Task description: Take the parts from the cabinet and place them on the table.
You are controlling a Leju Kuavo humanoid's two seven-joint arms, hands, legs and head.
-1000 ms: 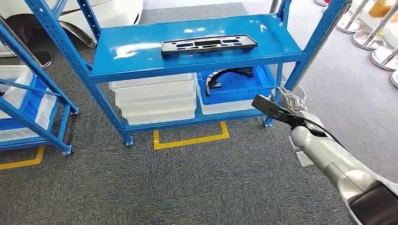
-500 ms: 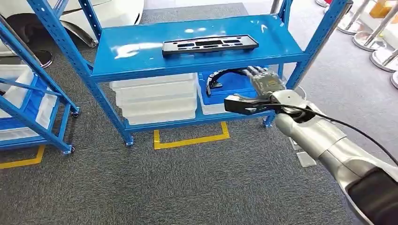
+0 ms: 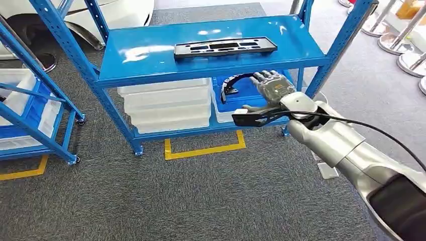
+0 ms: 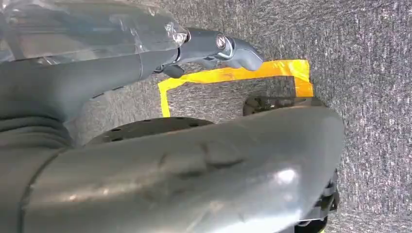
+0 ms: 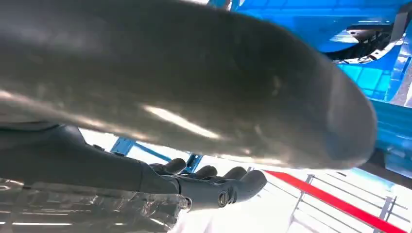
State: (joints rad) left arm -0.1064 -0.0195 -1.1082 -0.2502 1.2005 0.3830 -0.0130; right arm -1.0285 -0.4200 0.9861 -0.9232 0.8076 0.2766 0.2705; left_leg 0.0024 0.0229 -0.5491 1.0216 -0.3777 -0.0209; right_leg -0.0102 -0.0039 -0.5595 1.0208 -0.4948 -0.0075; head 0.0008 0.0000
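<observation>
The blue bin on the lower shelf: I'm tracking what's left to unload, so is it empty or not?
Not empty. The blue bin holds a curved black part, seen in the head view just beside the right hand, which holds nothing.

Blue cabinet [image 3: 211, 50], black part [image 3: 225, 47], yellow tape [image 3: 203, 149].

a: right hand [image 3: 271, 86], change?
b: risen from low beside the rack's [image 3: 201, 55] right post to the front of the lower shelf, at the blue bin [image 3: 251, 90]; fingers now spread, back of the hand toward the camera.
a: right arm [image 3: 341, 145]?
b: swung left, reaching further forward.
a: curved part [image 3: 236, 80]?
b: now just beside the fingertips.
</observation>
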